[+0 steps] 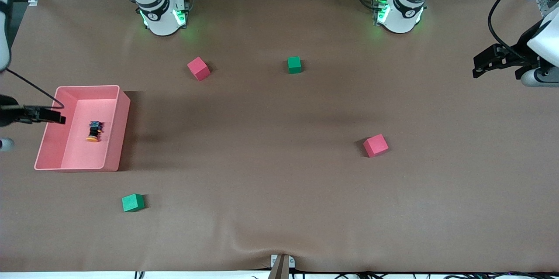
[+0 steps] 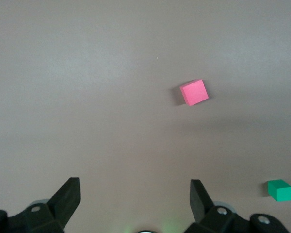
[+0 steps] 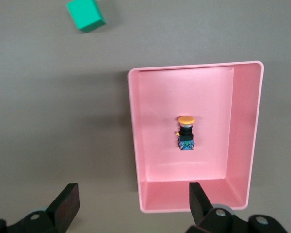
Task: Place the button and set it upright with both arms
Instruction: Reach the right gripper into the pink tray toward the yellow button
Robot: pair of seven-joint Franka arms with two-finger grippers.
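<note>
four cubes [image 1: 198,68] surround the pink bin [image 1: 118,126] holding the button [image 1: 94,131].

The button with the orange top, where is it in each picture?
Front view: the button lies on its side in the pink tray.
Left wrist view: not there.
Right wrist view: the button is mid-tray.
Shared landmark: the pink tray.

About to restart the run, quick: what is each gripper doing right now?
Left gripper: open, empty, over bare table at the left arm's end.
Right gripper: open, empty, over the edge of the pink bin; the button lies inside.
</note>
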